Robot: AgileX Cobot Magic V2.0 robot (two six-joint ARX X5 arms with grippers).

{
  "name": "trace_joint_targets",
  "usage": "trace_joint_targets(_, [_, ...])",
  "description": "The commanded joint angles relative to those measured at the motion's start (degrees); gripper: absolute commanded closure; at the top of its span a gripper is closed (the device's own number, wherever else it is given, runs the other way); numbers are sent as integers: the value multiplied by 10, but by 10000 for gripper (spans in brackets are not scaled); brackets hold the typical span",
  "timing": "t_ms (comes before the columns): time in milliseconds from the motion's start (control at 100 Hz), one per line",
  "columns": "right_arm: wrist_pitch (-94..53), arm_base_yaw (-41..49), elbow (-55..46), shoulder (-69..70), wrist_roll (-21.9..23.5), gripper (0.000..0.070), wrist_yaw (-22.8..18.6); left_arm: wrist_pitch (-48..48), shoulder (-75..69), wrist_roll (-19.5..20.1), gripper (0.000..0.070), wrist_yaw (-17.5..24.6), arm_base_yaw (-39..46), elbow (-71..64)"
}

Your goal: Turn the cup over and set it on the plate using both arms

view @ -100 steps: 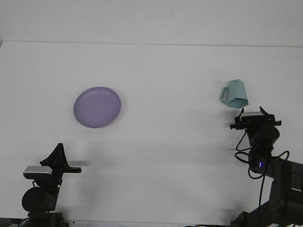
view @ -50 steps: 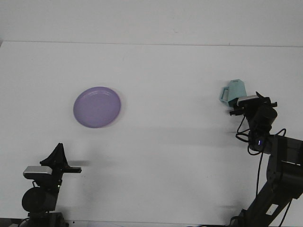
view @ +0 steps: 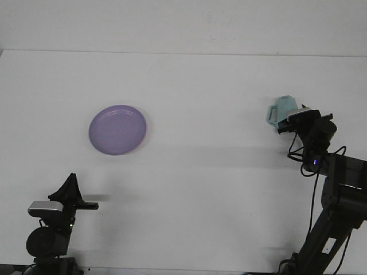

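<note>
A light teal cup lies tipped on the white table at the right, its handle toward the left. My right gripper has reached it from the near side, and its wrist covers the cup's lower right part. Whether it touches the cup is hidden. A round purple plate lies flat at the left centre with nothing on it. My left gripper stays low at the front left edge, well short of the plate.
The right arm's black links and cables rise from the front right corner. The table's far edge meets a pale wall at the back.
My right arm has pushed forward, away from the front edge, and its wrist now overlaps the cup's near side. The cup, the plate and my left arm have not moved.
</note>
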Motion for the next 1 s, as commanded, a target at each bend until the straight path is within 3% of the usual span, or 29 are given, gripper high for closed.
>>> trace_joint_targets(0, [6, -3, 12, 14, -2, 697, -5, 8, -1, 0, 688, 0, 0, -12])
trace_joint_targets(180, [6, -3, 12, 7, 20, 695, -5, 8, -1, 0, 688, 0, 0, -12])
trace_joint_targets(410, [-73, 6, 12, -64, 140, 695, -7, 22, -1, -1, 688, 0, 0, -12])
trace_joint_targets(800, [-512, 84, 19, -338, 299, 696, 18, 48, -1, -1, 688, 0, 0, -12])
trace_joint_targets(990, [-777, 148, 70, -427, 305, 696, 17, 47, -1, -1, 688, 0, 0, -12])
